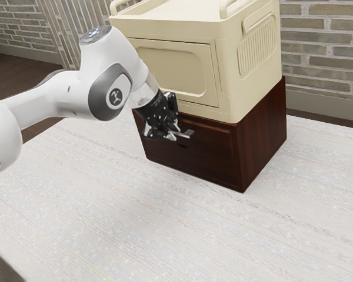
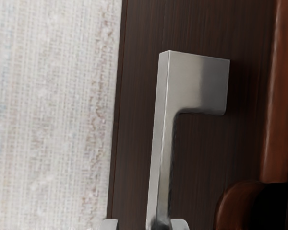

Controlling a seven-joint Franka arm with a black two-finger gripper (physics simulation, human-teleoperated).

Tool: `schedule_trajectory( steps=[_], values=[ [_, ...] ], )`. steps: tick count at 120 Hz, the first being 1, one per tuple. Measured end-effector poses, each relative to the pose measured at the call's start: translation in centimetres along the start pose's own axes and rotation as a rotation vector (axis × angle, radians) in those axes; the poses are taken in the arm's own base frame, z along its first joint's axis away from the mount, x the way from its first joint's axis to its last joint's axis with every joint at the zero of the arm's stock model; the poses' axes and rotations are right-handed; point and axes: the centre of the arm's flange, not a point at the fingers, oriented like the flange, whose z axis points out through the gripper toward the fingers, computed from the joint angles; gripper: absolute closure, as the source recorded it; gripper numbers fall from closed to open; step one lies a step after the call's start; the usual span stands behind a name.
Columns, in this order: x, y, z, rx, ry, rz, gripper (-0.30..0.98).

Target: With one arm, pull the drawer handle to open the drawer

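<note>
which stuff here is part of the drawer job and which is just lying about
Part of the job:
- handle, between the open jaws
- drawer it is fixed to
- dark chest housing it
- arm

Not part of it:
- cream cabinet on the chest
- pale surface beneath
- brick wall behind

bright, diffuse light; soft sheen on the metal handle (image 2: 187,81).

White arm (image 1: 53,94) bent, gripper (image 1: 174,133) angled down, fingers parted.
The arm enters from the exterior view's left, rises to a rounded joint (image 1: 110,88), then slopes down toward that view's right; the two pale fingertips (image 2: 110,224) stand apart from each other.
</note>
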Motion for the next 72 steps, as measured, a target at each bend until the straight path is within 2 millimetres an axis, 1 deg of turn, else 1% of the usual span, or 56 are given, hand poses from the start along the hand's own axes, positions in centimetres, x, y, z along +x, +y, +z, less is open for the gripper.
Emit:
schedule_trajectory(
  steps=[12, 29, 49, 72],
  values=[
    [0.0, 0.1, -0.2, -0.002, -0.001, -0.001, 0.71],
    [0.0, 0.0, -0.1, 0.002, -0.001, 0.001, 0.75],
    [0.0, -0.5, -0.1, 0.012, -0.001, 0.001, 0.78],
    [-0.1, -1.7, -1.0, 0.016, -0.001, 0.001, 0.79]
  ],
)
